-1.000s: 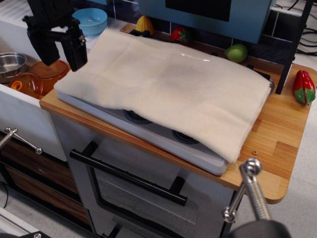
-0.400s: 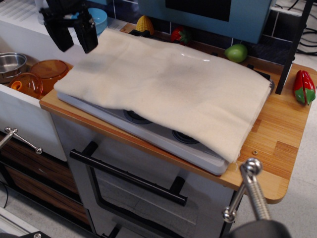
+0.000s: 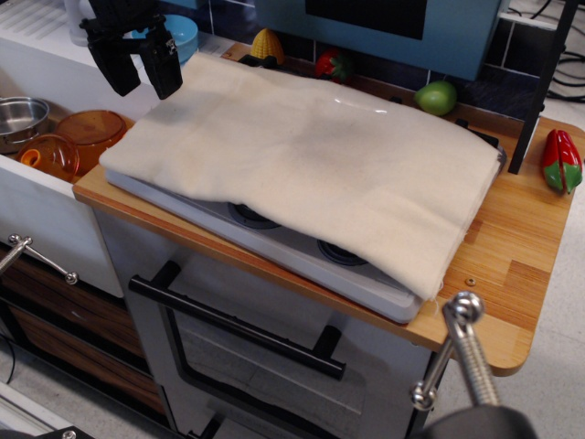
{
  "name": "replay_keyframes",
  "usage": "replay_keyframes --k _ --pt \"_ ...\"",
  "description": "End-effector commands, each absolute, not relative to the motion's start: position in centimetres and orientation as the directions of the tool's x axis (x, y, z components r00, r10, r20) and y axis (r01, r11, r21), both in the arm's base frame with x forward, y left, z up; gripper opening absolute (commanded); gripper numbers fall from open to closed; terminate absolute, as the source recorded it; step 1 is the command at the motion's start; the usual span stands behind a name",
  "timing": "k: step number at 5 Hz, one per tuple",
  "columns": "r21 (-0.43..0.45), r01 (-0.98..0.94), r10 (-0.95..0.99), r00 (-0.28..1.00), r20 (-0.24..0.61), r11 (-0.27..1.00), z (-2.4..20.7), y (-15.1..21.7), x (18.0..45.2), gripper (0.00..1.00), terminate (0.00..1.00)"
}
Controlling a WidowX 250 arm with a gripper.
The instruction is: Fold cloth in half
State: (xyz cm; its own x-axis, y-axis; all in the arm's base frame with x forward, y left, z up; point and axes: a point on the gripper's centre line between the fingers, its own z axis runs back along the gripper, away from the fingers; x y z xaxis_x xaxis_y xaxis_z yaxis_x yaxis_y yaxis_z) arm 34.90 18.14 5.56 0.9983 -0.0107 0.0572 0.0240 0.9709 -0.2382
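Note:
The cream cloth (image 3: 311, 160) lies doubled over on the white-grey stovetop (image 3: 302, 256), covering most of it; the front strip with two burners shows. Its layered edge runs along the right and front. My black gripper (image 3: 143, 84) hangs above the cloth's far left corner, apart from it. Its two fingers (image 3: 166, 73) point down with a gap between them and nothing in it.
The wooden counter (image 3: 512, 265) holds a red pepper (image 3: 560, 161), a green fruit (image 3: 437, 97), a strawberry (image 3: 333, 64) and a corn cob (image 3: 267, 44). Left are orange bowls (image 3: 69, 142), a steel pot (image 3: 20, 119) and a blue bowl (image 3: 179, 35). A metal clamp (image 3: 462, 352) stands front right.
My gripper has come down and moved back and to the right, from beside the cloth's left edge to above its far left corner. The cloth has not moved.

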Motion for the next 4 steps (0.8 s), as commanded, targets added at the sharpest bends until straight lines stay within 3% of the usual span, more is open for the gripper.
replay_keyframes --k 1,3,4 --pt "-0.190 0.041 -0.019 0.993 0.117 0.981 4.8 17.9 35.2 1.00 0.00" --pt "-0.160 0.039 -0.022 0.994 0.107 0.986 1.7 16.6 34.5 1.00 0.00" --pt "-0.177 0.013 0.009 0.992 0.123 0.984 2.4 16.7 35.2 0.00 0.00"
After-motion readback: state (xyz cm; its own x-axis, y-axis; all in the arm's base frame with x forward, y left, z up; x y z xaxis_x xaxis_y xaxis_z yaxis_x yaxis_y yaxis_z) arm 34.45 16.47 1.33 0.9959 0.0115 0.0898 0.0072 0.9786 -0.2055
